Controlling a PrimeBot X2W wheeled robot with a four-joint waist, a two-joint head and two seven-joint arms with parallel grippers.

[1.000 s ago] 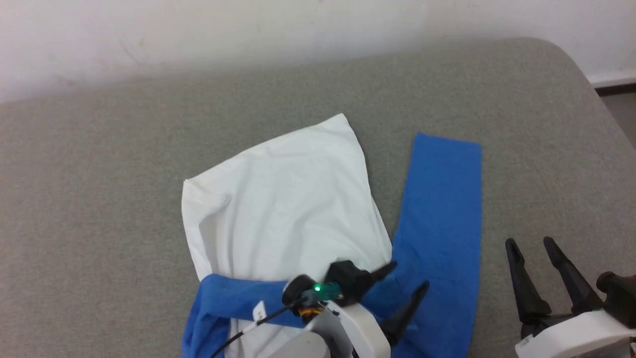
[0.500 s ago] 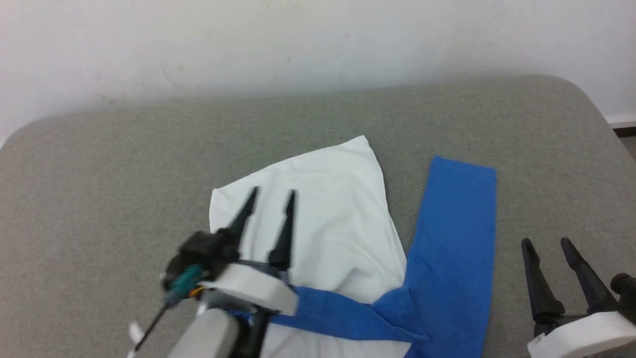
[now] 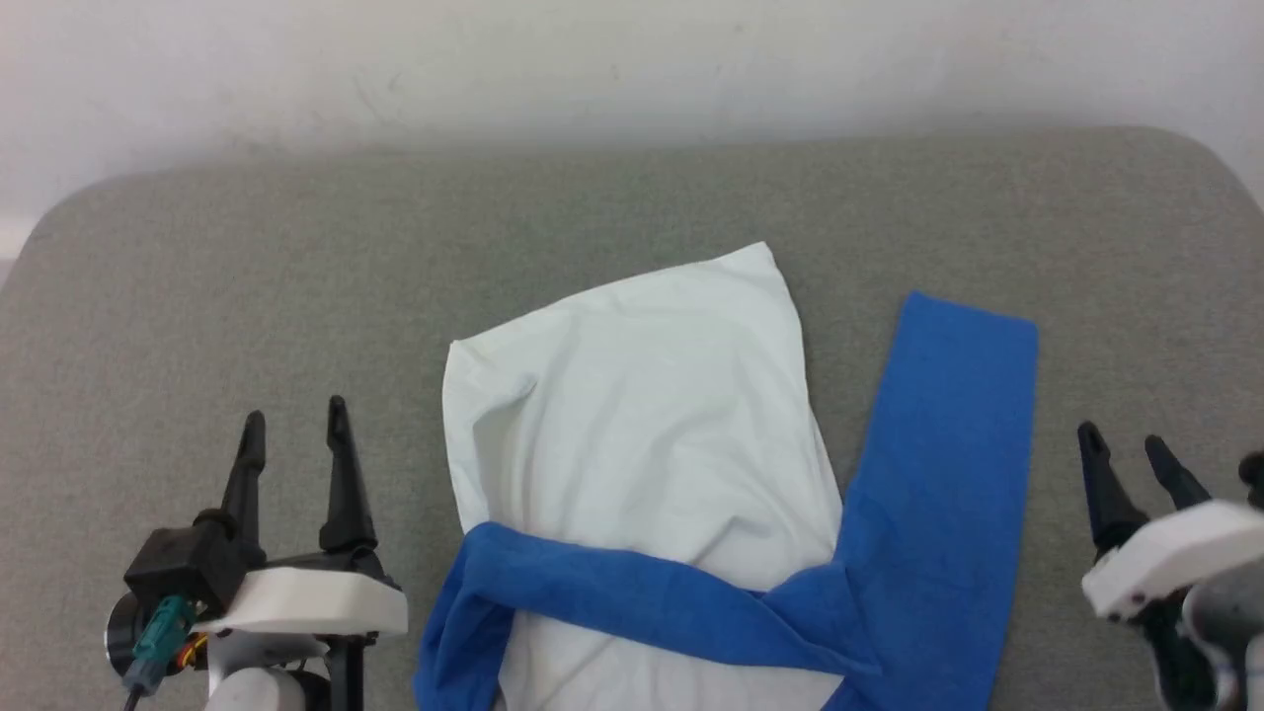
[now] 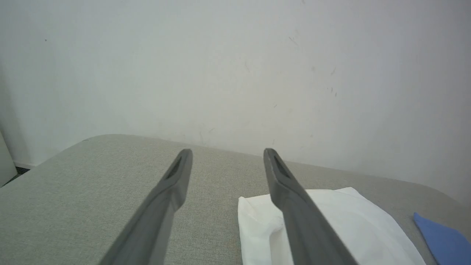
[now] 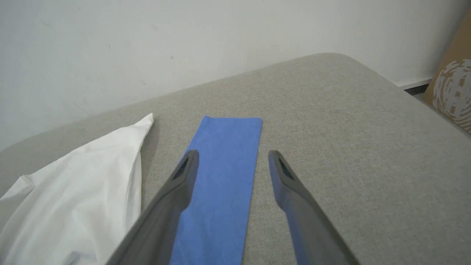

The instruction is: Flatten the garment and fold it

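The garment (image 3: 642, 434) lies on the grey padded table (image 3: 247, 276): white body spread out in the middle, one blue sleeve laid across its near part, the other blue sleeve (image 3: 948, 444) stretched straight away on the right. My left gripper (image 3: 293, 425) stands open to the left of the cloth, nothing between its fingers. My right gripper (image 3: 1123, 442) is open at the right, beyond the straight sleeve. In the left wrist view the white body (image 4: 353, 224) shows past the left gripper (image 4: 227, 152). In the right wrist view the blue sleeve (image 5: 224, 173) lies under the right gripper (image 5: 233, 154).
A pale wall (image 3: 632, 69) runs along the table's far edge. The table's rounded corners show at far left and far right. A brown patterned thing (image 5: 454, 92) stands on the floor beyond the right corner. Bare grey surface surrounds the garment on all sides.
My left gripper has swung from over the blue sleeve at the collar end, across the white body, out to the left of the garment. The head camera has shifted. The right gripper stays open.
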